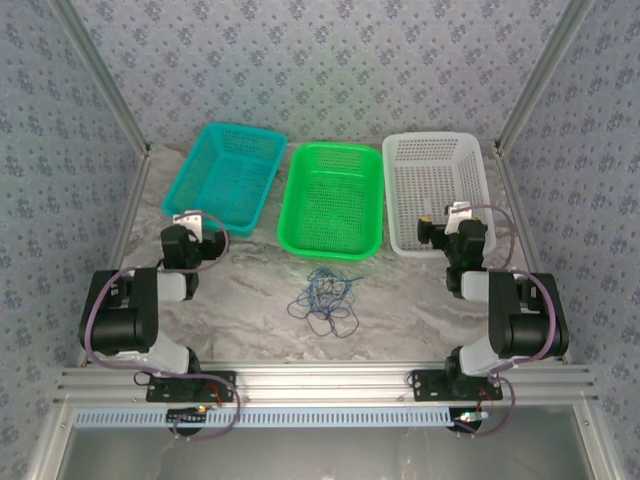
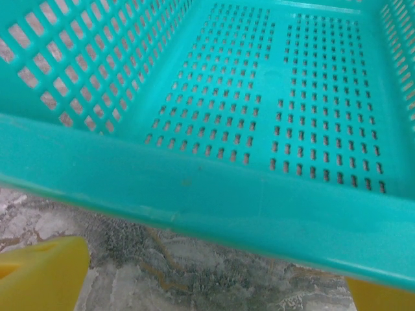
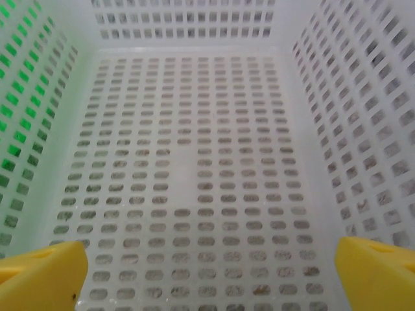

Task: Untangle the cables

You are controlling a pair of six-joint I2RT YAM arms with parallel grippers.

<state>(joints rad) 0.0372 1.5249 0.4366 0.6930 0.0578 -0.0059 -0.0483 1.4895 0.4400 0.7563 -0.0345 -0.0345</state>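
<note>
The left gripper has its yellow fingers spread wide on nothing, poised at the near rim of the teal basket; the right gripper, equally wide and empty, hangs above the white basket. The cables lie as one loose knot on the table, at six o'clock of the green basket. Each arm would do best to clear its rim first, then pinch one outer loop and draw toward nine and three o'clock, where bare table lies; baskets crowd twelve.
</note>
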